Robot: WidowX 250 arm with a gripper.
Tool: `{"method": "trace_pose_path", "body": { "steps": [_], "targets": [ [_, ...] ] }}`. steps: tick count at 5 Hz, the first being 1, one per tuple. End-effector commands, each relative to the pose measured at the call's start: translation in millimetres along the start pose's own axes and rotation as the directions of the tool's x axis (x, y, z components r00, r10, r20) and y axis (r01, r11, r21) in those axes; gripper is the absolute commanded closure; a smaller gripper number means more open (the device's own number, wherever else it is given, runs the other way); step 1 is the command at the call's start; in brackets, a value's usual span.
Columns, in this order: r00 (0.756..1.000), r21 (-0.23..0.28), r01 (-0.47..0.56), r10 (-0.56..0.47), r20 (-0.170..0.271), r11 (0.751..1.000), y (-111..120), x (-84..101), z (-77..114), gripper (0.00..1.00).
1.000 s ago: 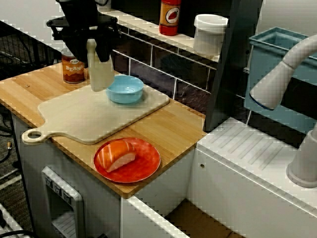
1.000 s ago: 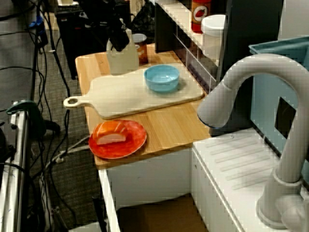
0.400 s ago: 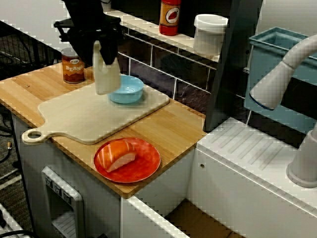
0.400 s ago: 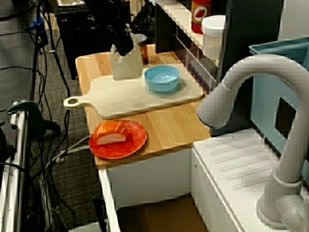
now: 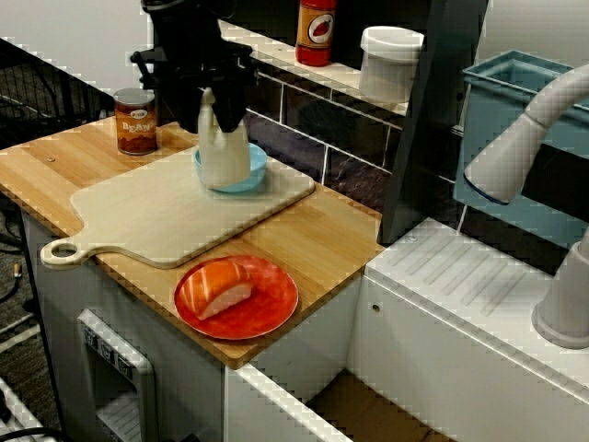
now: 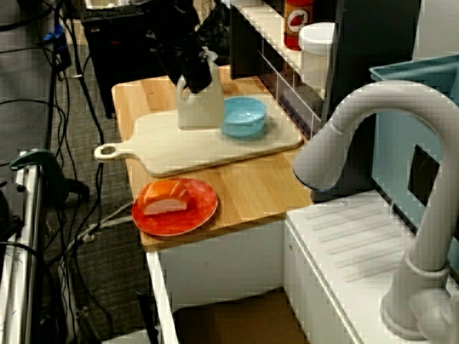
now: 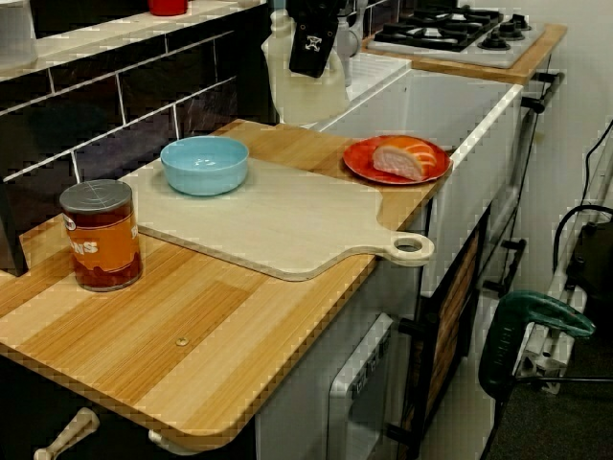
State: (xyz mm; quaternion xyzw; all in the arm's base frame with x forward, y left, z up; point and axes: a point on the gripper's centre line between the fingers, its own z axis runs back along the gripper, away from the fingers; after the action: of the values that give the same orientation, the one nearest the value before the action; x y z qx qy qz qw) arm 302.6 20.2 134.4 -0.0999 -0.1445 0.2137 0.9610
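Note:
My black gripper point(image 5: 210, 96) is shut on the top of a cream plastic jug point(image 5: 224, 157). In the front view the jug hangs upright just over the wooden cutting board point(image 5: 156, 216) and covers the left part of the blue bowl point(image 5: 257, 164). From the sink side, the jug point(image 6: 201, 107) stands right beside the bowl point(image 6: 246, 116), at its left. In the low view along the counter, the gripper point(image 7: 316, 43) and jug point(image 7: 305, 91) are behind the empty bowl point(image 7: 204, 164). I cannot tell whether the jug touches the bowl.
A bean can point(image 5: 136, 121) stands at the counter's back left. A red plate point(image 5: 271, 311) with a salmon piece point(image 5: 216, 287) sits near the front edge. A red bottle point(image 5: 316, 32) and white tub point(image 5: 390, 63) stand on the shelf. A faucet point(image 5: 525, 129) and sink lie to the right.
The gripper has carried the jug to the right, from beside the bean can to right next to the blue bowl, and slightly lower. Nothing else moved.

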Motion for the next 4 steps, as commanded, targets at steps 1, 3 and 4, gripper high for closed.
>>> {"method": "trace_pose_path", "body": {
  "steps": [1,3,4],
  "targets": [
    [0.989,-0.138,0.046,-0.065,-0.135,0.989,-0.2,37.6,11.5,1.00],
    [0.970,-0.200,0.057,-0.102,-0.221,0.978,3.6,53.7,13.7,1.00],
    [0.956,-0.226,0.075,-0.134,-0.259,0.971,3.4,54.8,12.9,1.00]
  ]
}}
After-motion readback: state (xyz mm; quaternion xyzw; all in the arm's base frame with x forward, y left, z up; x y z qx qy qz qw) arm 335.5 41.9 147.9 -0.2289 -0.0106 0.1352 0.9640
